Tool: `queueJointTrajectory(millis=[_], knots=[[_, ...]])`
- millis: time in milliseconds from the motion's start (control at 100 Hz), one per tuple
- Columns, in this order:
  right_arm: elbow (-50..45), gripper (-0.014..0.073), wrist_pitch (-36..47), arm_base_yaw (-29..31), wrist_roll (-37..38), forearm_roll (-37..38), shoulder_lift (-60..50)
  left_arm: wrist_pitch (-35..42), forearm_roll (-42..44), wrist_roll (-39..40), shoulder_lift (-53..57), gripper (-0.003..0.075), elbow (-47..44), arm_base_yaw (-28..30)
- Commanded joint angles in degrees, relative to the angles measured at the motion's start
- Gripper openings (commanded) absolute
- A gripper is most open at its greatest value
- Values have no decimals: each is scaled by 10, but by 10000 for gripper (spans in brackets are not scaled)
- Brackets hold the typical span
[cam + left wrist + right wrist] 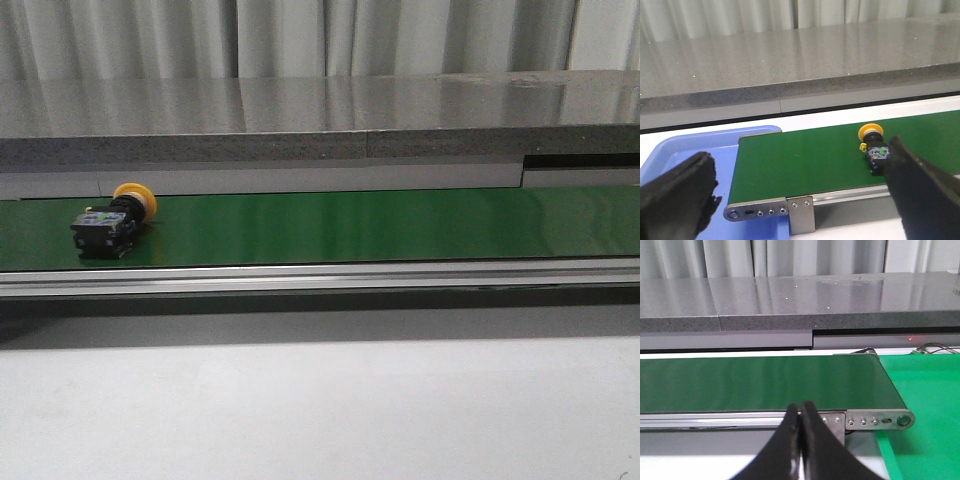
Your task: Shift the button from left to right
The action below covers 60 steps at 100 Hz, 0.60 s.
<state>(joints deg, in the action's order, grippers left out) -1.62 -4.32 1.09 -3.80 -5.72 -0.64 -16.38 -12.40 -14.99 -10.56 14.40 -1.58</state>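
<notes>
The button [112, 220] lies on its side on the green conveyor belt [350, 228] at the far left, its yellow-orange head toward the back. In the left wrist view the button [874, 145] lies on the belt just past one black finger [920, 190]. My left gripper [802, 195] is open and empty, back from the belt's near rail. My right gripper [801, 412] is shut and empty, in front of the belt's near rail by the belt's right end. Neither gripper shows in the front view.
A blue tray [670, 155] sits under the belt's left end. A green mat [925, 390] lies past the belt's right end. A grey stone ledge [320, 110] runs behind the belt. A metal rail [320, 275] edges the belt's front.
</notes>
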Motion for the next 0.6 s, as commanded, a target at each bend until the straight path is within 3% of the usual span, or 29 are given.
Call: queueJointTrajectory(millis=[0,330,430,590], knots=[[10,-68,50,-1,-1,7,-10,54,-11,1,-4,659,11,-4],[10,-68,50,-1,-1,7,-10,53,-11,1,-4,633,11,-4],[10,-68,50,-1,-1,7,-10,53,-11,1,-4,533,11,-4],[10,-68,50,-1,-1,7,-10,53,-11,1,-4,267,11,-4]])
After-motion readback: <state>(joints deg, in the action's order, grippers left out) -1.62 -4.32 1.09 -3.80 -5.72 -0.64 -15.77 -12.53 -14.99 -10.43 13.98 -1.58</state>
